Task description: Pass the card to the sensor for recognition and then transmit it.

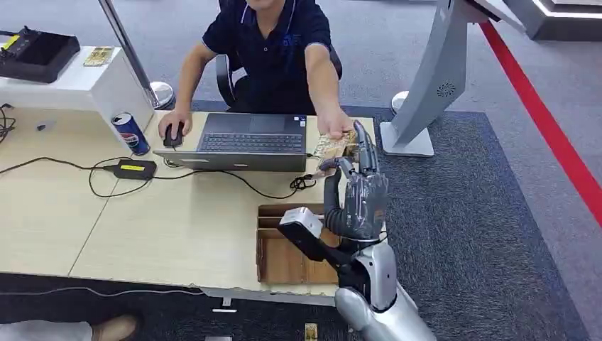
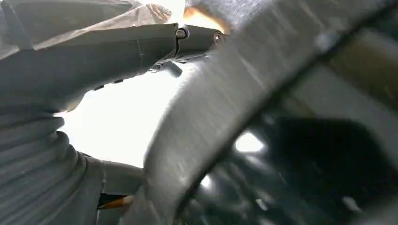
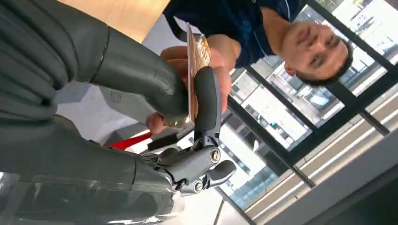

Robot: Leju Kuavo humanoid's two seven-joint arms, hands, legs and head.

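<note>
A patterned orange card is held up over the desk's right end, beside the laptop. My right hand is raised and pinches it; in the right wrist view the card sits edge-on between the thumb and a dark finger. The seated person's hand reaches across and grips the same card, their fingers wrapped behind it. A white-topped black device, apparently the sensor, is mounted on my right wrist, above the wooden box. My left hand appears very close and blurred, its fingers unclear.
A laptop, a mouse under the person's other hand, a Pepsi can and a black power brick with cables lie on the desk. An open wooden box sits at the front edge. A grey kiosk stand rises at right.
</note>
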